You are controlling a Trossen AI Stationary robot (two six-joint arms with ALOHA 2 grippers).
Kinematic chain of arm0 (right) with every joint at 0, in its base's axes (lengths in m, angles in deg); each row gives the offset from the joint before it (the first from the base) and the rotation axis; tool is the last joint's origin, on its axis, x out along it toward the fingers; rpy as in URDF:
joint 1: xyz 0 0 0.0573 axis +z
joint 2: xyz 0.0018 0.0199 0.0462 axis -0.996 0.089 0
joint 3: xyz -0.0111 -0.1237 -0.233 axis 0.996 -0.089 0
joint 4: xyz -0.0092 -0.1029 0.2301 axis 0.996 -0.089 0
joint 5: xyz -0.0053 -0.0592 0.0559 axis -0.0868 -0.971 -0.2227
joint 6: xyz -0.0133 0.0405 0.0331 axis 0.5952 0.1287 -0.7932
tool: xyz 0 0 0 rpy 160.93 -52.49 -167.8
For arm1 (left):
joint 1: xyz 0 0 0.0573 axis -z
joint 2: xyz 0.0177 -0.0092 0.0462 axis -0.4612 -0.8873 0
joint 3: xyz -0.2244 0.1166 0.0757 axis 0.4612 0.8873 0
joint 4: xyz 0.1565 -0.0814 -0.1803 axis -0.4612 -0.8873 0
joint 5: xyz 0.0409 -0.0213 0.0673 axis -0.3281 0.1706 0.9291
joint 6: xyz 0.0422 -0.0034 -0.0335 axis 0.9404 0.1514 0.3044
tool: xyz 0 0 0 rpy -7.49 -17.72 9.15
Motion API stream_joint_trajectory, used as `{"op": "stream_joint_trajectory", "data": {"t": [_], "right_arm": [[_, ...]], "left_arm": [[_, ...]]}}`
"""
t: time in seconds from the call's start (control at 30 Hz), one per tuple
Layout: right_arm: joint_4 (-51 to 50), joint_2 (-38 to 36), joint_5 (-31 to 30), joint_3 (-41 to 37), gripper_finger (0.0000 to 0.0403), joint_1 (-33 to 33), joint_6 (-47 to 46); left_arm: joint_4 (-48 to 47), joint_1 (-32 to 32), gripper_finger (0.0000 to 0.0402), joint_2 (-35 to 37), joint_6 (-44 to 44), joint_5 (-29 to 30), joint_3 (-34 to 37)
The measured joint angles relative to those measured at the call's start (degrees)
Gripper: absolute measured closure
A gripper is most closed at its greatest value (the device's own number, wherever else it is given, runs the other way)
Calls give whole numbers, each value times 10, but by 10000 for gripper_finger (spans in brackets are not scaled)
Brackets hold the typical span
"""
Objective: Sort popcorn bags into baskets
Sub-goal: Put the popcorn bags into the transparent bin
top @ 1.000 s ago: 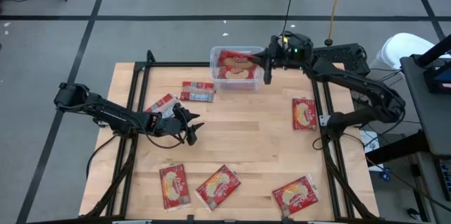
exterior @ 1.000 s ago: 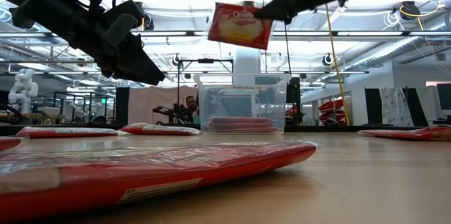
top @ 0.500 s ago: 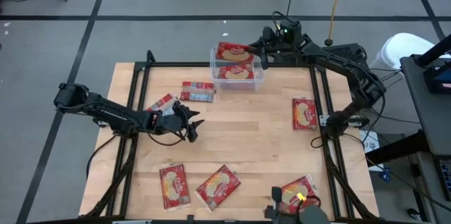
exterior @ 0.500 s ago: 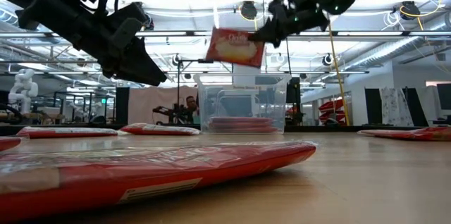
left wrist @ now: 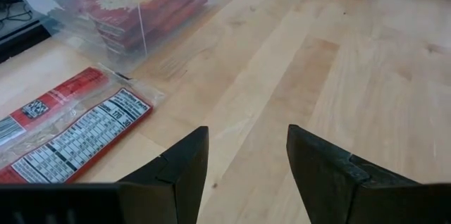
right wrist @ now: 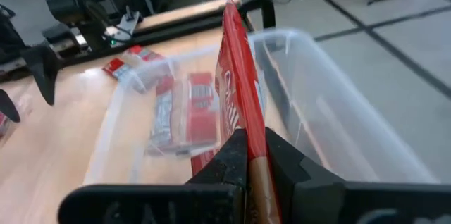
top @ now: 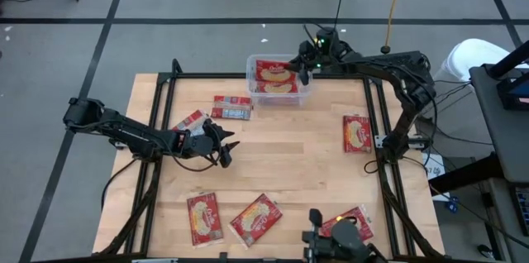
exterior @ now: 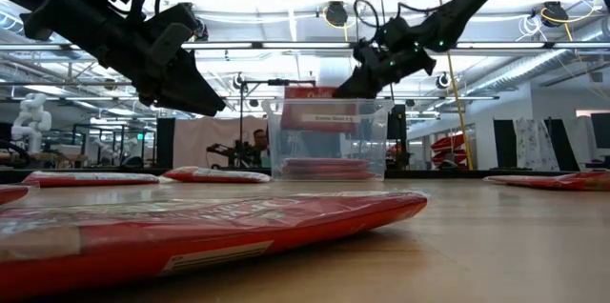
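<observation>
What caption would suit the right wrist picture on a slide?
The right hand, shut on a popcorn bag, holds it on edge over the clear tub, where other bags already lie.

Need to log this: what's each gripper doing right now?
Left gripper: open, empty.
Right gripper: shut on a popcorn bag, over the tub.

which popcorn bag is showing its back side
The popcorn bag lying just left of the clear tub and the one by the left gripper: their white-grey label panels face up, while the other loose bags show the cream oval picture.
</observation>
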Motion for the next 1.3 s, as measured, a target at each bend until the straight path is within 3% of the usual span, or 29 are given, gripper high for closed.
{"op": "stream_joint_trajectory", "data": {"t": [0.83, 0.93, 1.3], "right_arm": [[-66, 15, -36, 0, 388, 35, 29], [-74, 15, -71, 0, 386, 40, 36], [-68, 15, -125, 0, 334, 45, 45]], "left_arm": [[1, 0, 204, 0, 6, 0, 0], [1, 0, 204, 0, 2, 0, 0], [1, 0, 204, 0, 1, 0, 0]]}}
